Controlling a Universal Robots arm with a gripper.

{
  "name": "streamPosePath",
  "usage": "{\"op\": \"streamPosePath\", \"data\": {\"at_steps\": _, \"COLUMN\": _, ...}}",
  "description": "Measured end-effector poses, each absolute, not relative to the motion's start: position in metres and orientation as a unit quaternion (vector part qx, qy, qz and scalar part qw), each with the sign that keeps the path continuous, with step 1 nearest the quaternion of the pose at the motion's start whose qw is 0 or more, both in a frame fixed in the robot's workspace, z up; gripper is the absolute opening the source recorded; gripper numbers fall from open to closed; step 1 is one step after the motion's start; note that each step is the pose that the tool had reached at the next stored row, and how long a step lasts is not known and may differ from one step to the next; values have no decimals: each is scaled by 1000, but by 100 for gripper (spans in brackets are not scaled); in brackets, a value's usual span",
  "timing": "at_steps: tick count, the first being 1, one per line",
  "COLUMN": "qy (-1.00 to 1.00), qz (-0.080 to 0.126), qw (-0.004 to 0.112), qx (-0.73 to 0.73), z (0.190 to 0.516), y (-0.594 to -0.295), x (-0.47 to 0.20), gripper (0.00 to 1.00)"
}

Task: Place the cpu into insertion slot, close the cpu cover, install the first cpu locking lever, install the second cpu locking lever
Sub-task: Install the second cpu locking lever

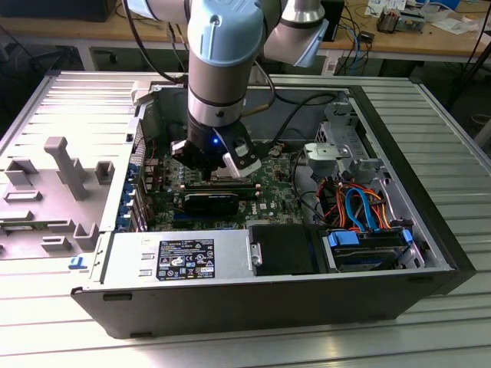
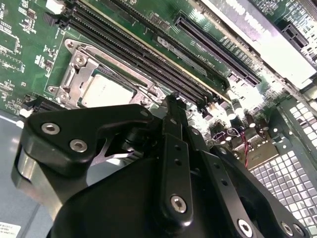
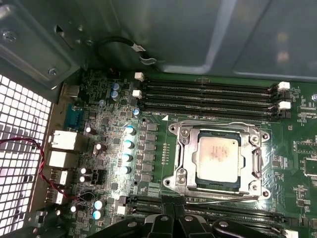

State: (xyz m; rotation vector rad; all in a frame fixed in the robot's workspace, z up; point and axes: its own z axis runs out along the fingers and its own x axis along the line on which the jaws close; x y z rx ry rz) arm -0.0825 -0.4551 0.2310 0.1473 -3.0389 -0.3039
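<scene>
While cpu point(image 3: 217, 156) sits in insertion slot point(image 3: 184, 157) | fingers point(image 3: 173, 210) pressed together, empty, just beside cover point(image 3: 255, 161)

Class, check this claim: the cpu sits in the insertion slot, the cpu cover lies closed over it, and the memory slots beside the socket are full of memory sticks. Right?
Wrong on one point: the memory slots stand empty, as the first wrist view shows. The cpu does sit in the insertion slot with the cpu cover closed over it.

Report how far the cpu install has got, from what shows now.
Done, by the look of it: the cpu sits in the insertion slot, and the cpu cover lies flat around it. In hand: the gripper hovers beside the socket, near a thin locking lever along that edge. Left: whether either lever is latched cannot be told.
</scene>
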Motion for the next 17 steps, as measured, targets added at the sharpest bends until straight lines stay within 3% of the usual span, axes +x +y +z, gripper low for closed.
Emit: {"op": "streamPosePath", "data": {"at_steps": 17, "qy": -992, "qz": -107, "qw": 41, "qx": 49, "z": 218, "y": -455, "x": -85, "gripper": 11}}
